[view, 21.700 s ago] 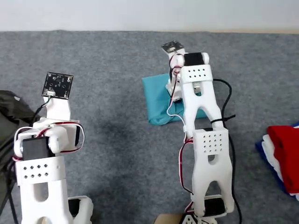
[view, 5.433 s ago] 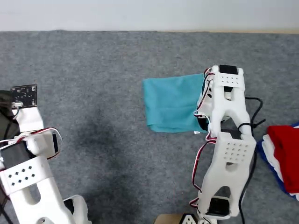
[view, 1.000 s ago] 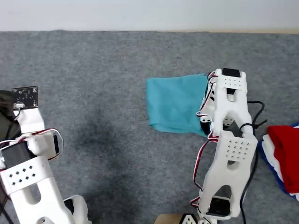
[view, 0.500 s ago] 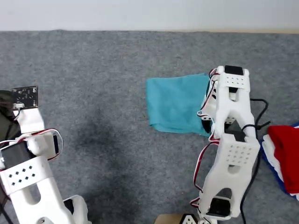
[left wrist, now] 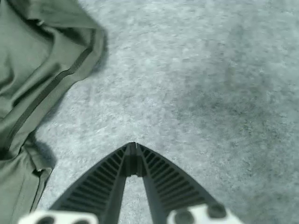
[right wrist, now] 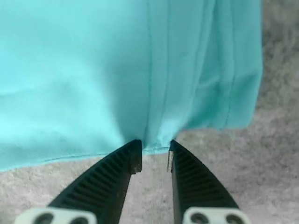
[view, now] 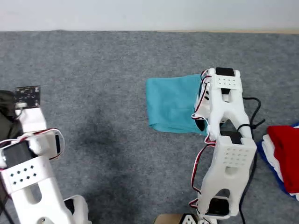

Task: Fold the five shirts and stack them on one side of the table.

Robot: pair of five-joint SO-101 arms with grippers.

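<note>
The right arm rises from its base at the 5 o'clock edge of the worktop and stretches toward 12 o'clock. Its wrist is bent down over the 3 o'clock side of the teal shirt. The right tool is part open at that shirt's hem: the two ribbed black tips stand close together with the cloth edge between them, and small pleats run out from there.

The left arm stands at 7 o'clock and leans toward the 9 o'clock edge, with its small black camera board uppermost. The left tool is clenched on nothing, its tips meeting in a point. It hangs over bare grey cover just beside the olive shirt without touching it.

One teal shirt lies flat as a folded rectangle just off the middle of the worktop, toward 3 o'clock. One olive shirt lies loose and rumpled at the 9 o'clock edge. One stack of folded shirts sits at the 3 to 4 o'clock edge, showing three colours: red on top, white under it, blue at the bottom. How many shirts it holds cannot be told.

The right arm hides the teal shirt's 3 o'clock edge from above. Black cable and red and white wires run along that arm. A tan object sits at 6 o'clock.
</note>
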